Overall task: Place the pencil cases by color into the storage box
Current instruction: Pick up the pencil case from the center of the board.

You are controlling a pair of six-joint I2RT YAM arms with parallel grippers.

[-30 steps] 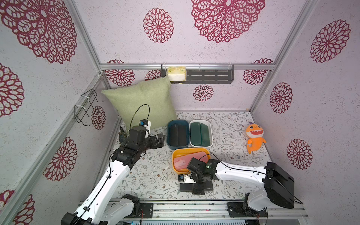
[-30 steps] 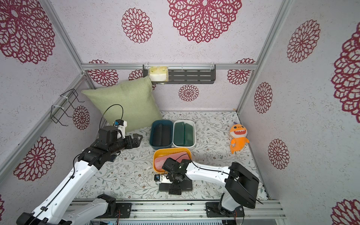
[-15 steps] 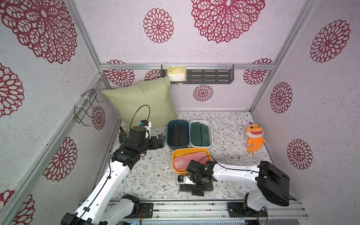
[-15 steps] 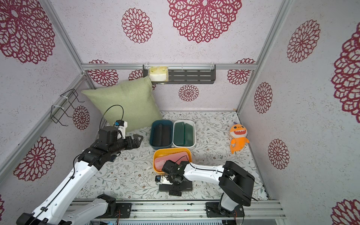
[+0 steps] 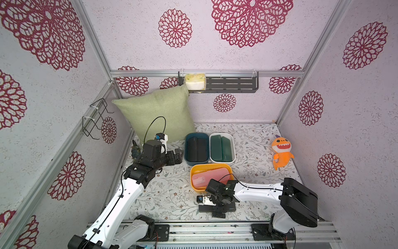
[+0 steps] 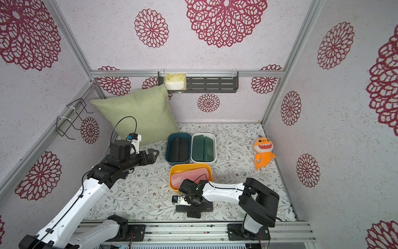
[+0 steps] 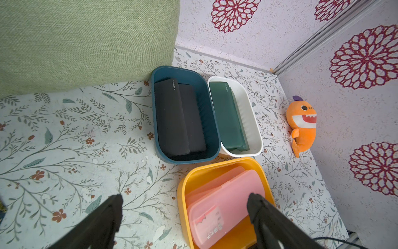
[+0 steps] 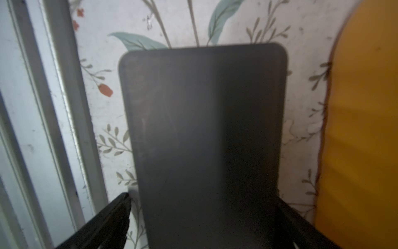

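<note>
Since a second ago the right arm [image 5: 258, 190] is being folded in slightly, its dark elbow block drawn a bit toward the middle of the front rail. Its wrist is being kept over the same spot, and the left arm [image 5: 127, 194] is being held unchanged.

The right jaws are being held low over a black case [image 5: 231, 209] [image 6: 207, 208] [image 8: 202, 118]. That case is lying flat on the floral surface [image 5: 168, 194], near the front rail and just in front of the yellow bin [image 5: 193, 170]. In the right wrist view these jaws are being kept wide, one along each long side of the case. A sliver of surface is being shown between one jaw and the case edge. The other jaw is being held right at the edge; contact cannot be told.

The left jaws are being held wide with nothing between them, above the surface just beside the blue bin [image 5: 187, 148].

Two black cases [image 7: 178, 120] are being kept in the blue bin. Dark green cases [image 7: 226, 116] are being kept in the white bin [image 7: 254, 129] right beside it. Pink cases [image 7: 224, 200] are being kept stacked in the yellow bin; their count cannot be told. An orange plush toy [image 5: 281, 154] is being left well apart, by the right wall.
</note>
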